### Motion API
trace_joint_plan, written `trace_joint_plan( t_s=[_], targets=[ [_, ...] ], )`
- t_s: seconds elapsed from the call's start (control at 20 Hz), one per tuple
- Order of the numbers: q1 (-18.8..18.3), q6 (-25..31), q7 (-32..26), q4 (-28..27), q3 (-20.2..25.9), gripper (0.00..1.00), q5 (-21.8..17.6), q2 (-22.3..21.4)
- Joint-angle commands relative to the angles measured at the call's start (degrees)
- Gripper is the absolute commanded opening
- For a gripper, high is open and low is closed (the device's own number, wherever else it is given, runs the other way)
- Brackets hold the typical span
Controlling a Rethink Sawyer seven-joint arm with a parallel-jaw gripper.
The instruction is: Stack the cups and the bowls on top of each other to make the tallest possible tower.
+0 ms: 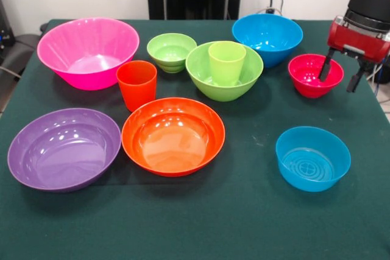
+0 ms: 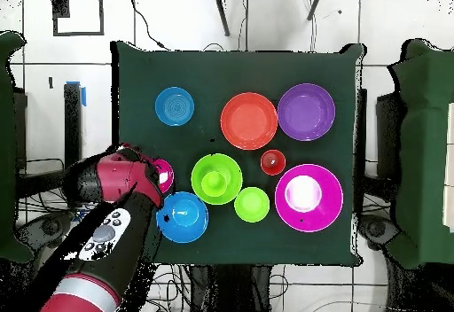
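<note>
The tower is a medium green bowl (image 1: 201, 80) with the lime cup (image 1: 226, 60) standing upright in it, at mid-table; they also show in the overhead view, the bowl (image 2: 200, 168) and the cup (image 2: 214, 182). The small red bowl (image 1: 308, 77) sits to its right. My gripper (image 1: 339, 80) is open and straddles the red bowl's right rim, one finger (image 1: 325, 68) inside and the other (image 1: 355, 78) outside. The orange cup (image 1: 136, 83) stands alone. In the overhead view my gripper hides part of the red bowl (image 2: 165, 177).
Around the green table (image 1: 244, 223) stand a big pink bowl (image 1: 88, 50), a small green bowl (image 1: 171, 50), a blue bowl (image 1: 267, 36) at the back, an orange bowl (image 1: 173, 135), a purple bowl (image 1: 64, 147) and a small blue bowl (image 1: 312, 158) at front right.
</note>
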Motion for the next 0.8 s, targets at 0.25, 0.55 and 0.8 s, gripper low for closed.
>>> trace_joint_plan(
  t_s=[0.25,0.55,0.8],
  targets=[
    [1.5,7.9,6.5,3.2,4.7,1.0,-0.9,-3.8],
    [3.2,11.0,8.7,-0.2,1.0,1.0,-0.4,-2.3],
    [1.0,11.4,7.5,-5.0,1.5,1.0,0.0,1.9]
  ],
)
